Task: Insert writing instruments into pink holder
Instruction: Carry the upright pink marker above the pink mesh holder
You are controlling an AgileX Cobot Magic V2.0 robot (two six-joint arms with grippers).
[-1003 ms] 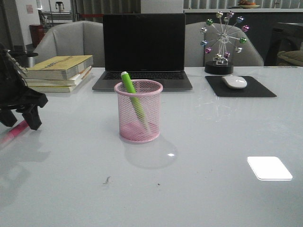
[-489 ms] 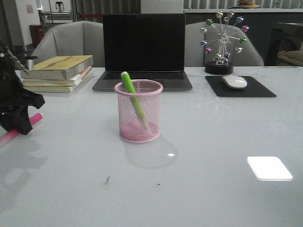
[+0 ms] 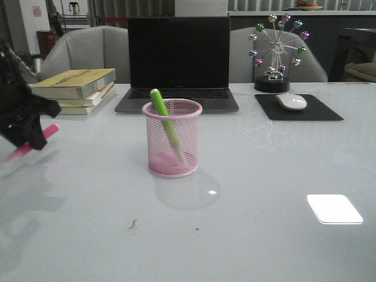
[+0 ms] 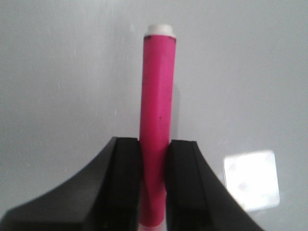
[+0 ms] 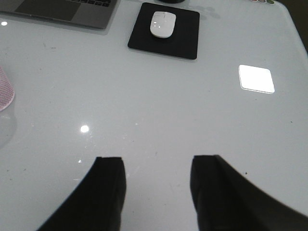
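The round pink mesh holder (image 3: 172, 139) stands mid-table with the lime green marker (image 3: 160, 107) leaning inside it, its top poking above the rim. At the far left, my left gripper (image 3: 36, 136) is shut on the hot pink marker (image 3: 29, 145), lifted off the table and tilted. In the left wrist view the pink marker (image 4: 157, 115) runs out from between the two black fingers (image 4: 126, 183), its pale end far from them. My right gripper (image 5: 156, 166) stands open over bare table, with only an edge of the holder (image 5: 5, 91) in its view.
A laptop (image 3: 178, 61) sits behind the holder. Stacked books (image 3: 73, 89) lie at the back left. A white mouse (image 3: 291, 101) rests on a black pad (image 3: 298, 107) at the back right, beside a small ferris-wheel ornament (image 3: 275, 53). Chairs stand beyond the table's far edge.
My left gripper has risen from the table with the pink marker in it; the marker now hangs tilted in the air. The holder and green marker have not moved.
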